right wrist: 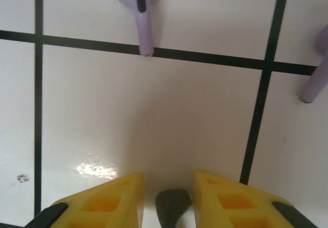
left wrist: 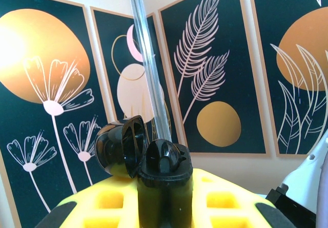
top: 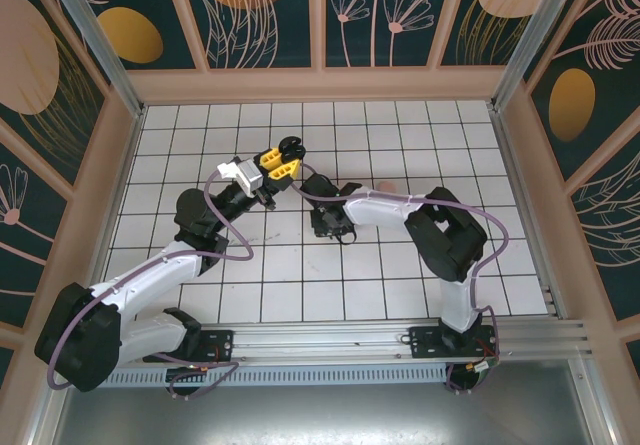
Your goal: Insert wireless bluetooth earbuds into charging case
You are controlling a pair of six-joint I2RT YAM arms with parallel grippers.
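Left tool [left wrist: 164, 200] is clamped on the black charging case [left wrist: 164, 179] and holds it up off the tabletop [right wrist: 154, 115]. The lid [left wrist: 122, 147] is swung open to the left. In the top view the case sits mid-scene, toward the far side.

Right tool [right wrist: 168, 177] points down, close over the tabletop, just right of and nearer than the case. Its fingers stand a little apart with a dark piece [right wrist: 171, 205] between them, probably a black earbud. It looks to touch the right finger, with a sliver of gap on the left. I cannot tell if it is pinched.

A lilac earbud [right wrist: 142, 18] lies loose ahead of the fingers on the left, stem tip on a grid line. A second lilac earbud [right wrist: 315, 74] is at the right edge.

My read of the step: pick the black bud for the black case.
- Centre it between the fingers.
- Squeeze gently so it doesn't squirt out.
- Lift straight up, clear of the lilac ones.
- Bring it stem-down over the open case, with the left tool holding the case level and steady.

The slot orientation is not visible, so check it before lowering.
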